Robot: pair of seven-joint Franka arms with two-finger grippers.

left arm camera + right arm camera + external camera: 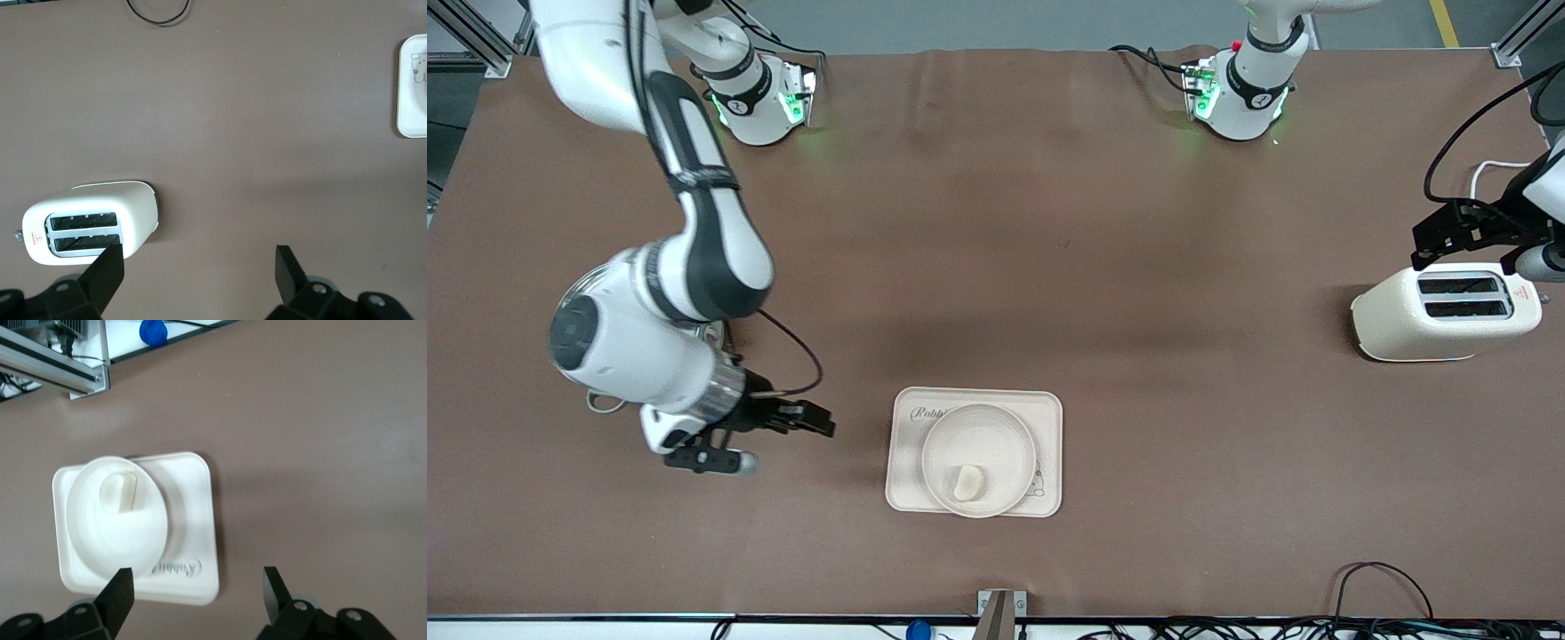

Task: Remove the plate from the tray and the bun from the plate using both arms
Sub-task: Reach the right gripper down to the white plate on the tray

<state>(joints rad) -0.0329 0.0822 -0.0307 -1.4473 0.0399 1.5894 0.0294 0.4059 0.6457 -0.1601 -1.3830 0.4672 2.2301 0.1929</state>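
Note:
The round cream plate (pixel 978 458) sits on the rectangular cream tray (pixel 1049 409), near the front camera at mid-table. The pale bun (pixel 968 482) lies on the plate near its rim nearest the front camera. The right wrist view shows the plate (pixel 117 527) with the bun (pixel 119 491) on it. My right gripper (pixel 814 418) is open and empty, beside the tray toward the right arm's end of the table. My left gripper (pixel 1427 244) is open and empty over the white toaster (pixel 1445 311), well apart from the plate.
The toaster (pixel 87 223) stands at the left arm's end of the table. A corner of the tray (pixel 413 93) shows in the left wrist view. Cables and a metal bracket (pixel 1000 609) line the table edge nearest the front camera.

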